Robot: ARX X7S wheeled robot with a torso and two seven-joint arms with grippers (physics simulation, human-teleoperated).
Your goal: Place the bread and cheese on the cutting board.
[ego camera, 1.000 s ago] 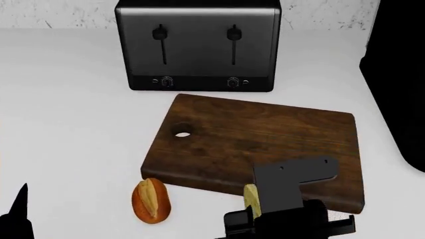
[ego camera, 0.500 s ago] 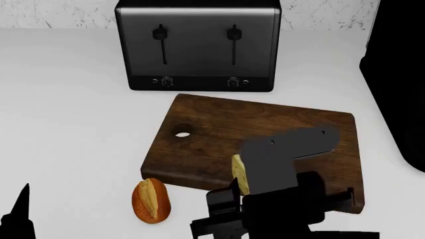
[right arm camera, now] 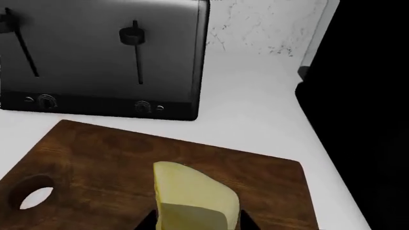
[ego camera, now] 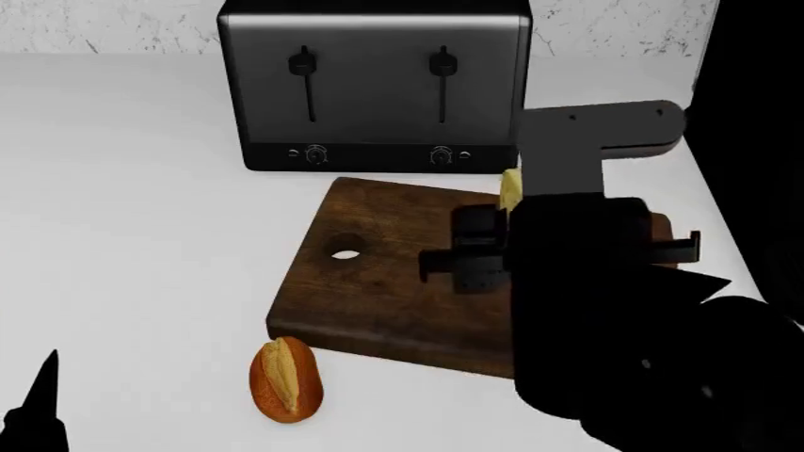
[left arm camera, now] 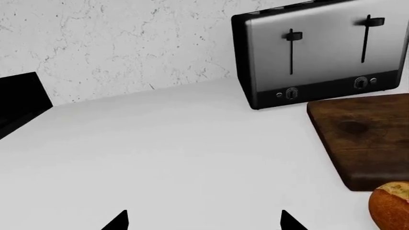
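A white surface (ego camera: 126,188) meets a speckled white wall (left arm camera: 128,43); the toaster (ego camera: 375,89) stands behind the cutting board (ego camera: 377,282). The right gripper (right arm camera: 195,221) clenches the cheese (right arm camera: 191,199) above the board, while the bread (ego camera: 288,379) lies on the surface. The left gripper's (left arm camera: 201,221) fingers are spread apart, holding nothing.

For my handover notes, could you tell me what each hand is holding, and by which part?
The right hand grips the cheese by its lower end, above the cutting board. The left hand holds nothing.
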